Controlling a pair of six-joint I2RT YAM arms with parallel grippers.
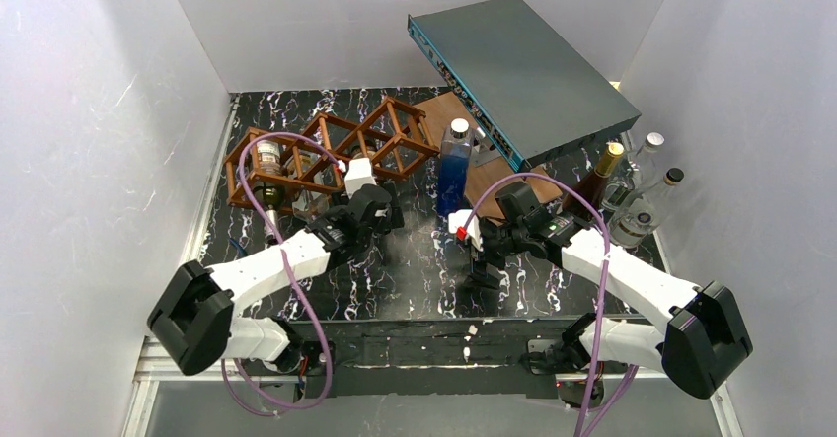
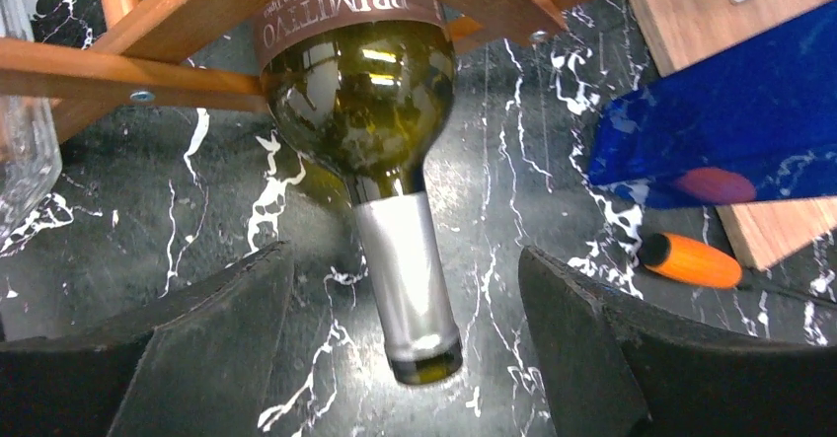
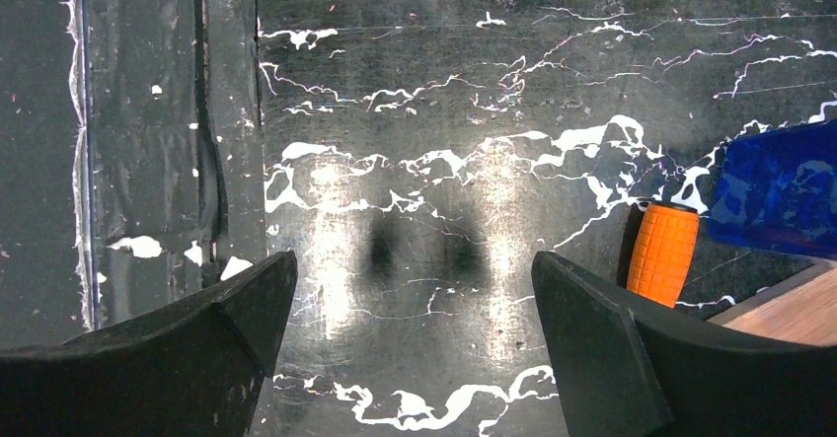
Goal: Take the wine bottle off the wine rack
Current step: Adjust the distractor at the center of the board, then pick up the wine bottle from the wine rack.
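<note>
The wine rack [image 1: 326, 151] is a reddish-brown lattice at the back left of the table; its bars [image 2: 148, 72] cross the top of the left wrist view. A dark green wine bottle [image 2: 355, 102] with a brown label lies in one cell, its silver-capped neck [image 2: 410, 289] sticking out toward the camera. My left gripper [image 2: 403, 259] is open, one finger on each side of that neck with a gap on both sides. It sits just in front of the rack [image 1: 380, 210]. My right gripper [image 3: 410, 259] is open and empty above the bare tabletop [image 1: 484, 259].
A green bottle [image 1: 266, 161] with a white label fills the rack's left cell. A tall blue bottle [image 1: 454, 166] stands mid-table by a flat wooden board [image 1: 494, 171]. A grey box [image 1: 523, 72] leans at the back. Several bottles [image 1: 632, 190] stand at the right. An orange-handled tool [image 3: 661, 254] lies near the right gripper.
</note>
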